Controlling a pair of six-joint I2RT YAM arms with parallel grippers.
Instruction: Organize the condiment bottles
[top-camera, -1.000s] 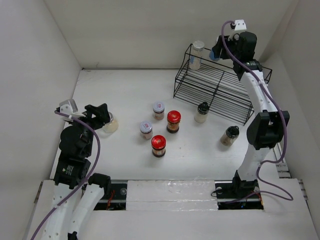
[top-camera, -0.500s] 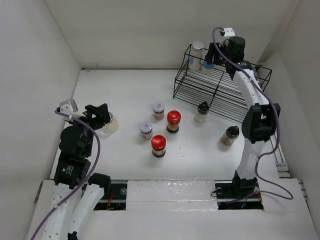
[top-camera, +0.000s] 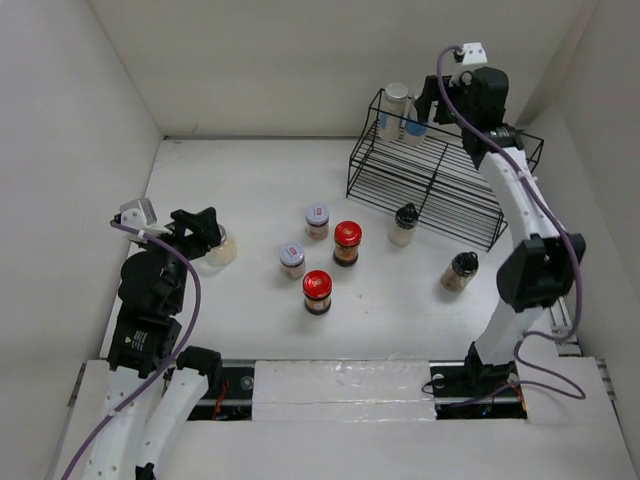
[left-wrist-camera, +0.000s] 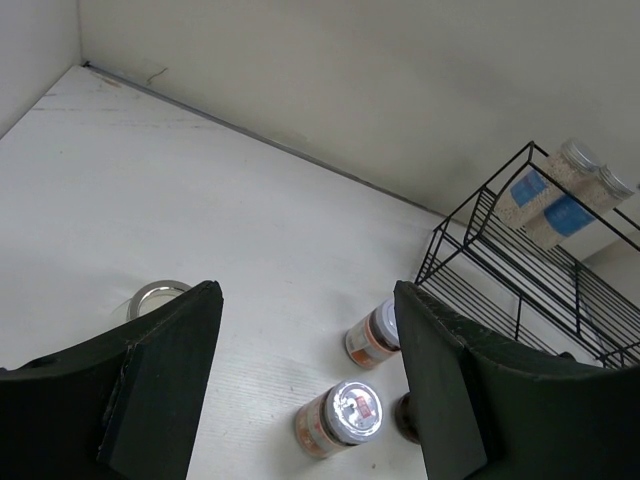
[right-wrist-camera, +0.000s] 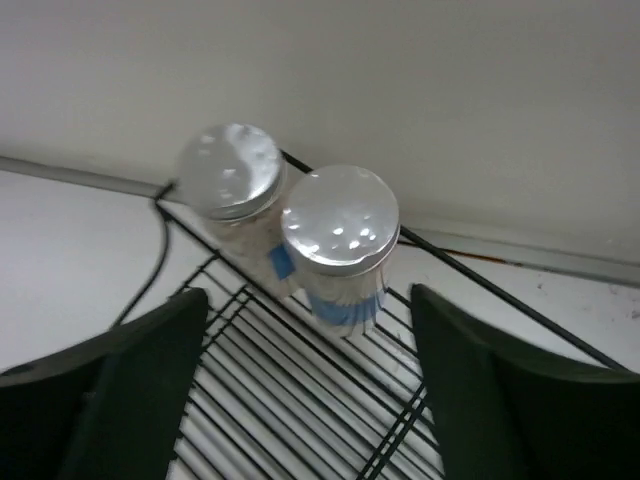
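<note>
Two clear shakers with silver lids and blue labels stand side by side on the top shelf of the black wire rack (top-camera: 440, 175): one (right-wrist-camera: 228, 175) in the corner and one (right-wrist-camera: 340, 230) beside it. My right gripper (right-wrist-camera: 308, 310) is open and empty just to the right of them, also in the top view (top-camera: 428, 103). My left gripper (left-wrist-camera: 305, 300) is open, with a clear silver-lidded jar (top-camera: 221, 249) beside its left finger. On the table stand two red-lidded jars (top-camera: 347, 240) (top-camera: 317, 290), two silver-lidded jars (top-camera: 317, 220) (top-camera: 292, 259) and two black-capped jars (top-camera: 405, 223) (top-camera: 460, 270).
White walls close in the table at the back and on both sides. The rack's lower shelf (top-camera: 420, 195) carries nothing. The black-capped jars stand just in front of the rack.
My right gripper carried the second blue-labelled shaker left, set it beside the first on the top shelf, let go and drew back. The left arm has not moved.
</note>
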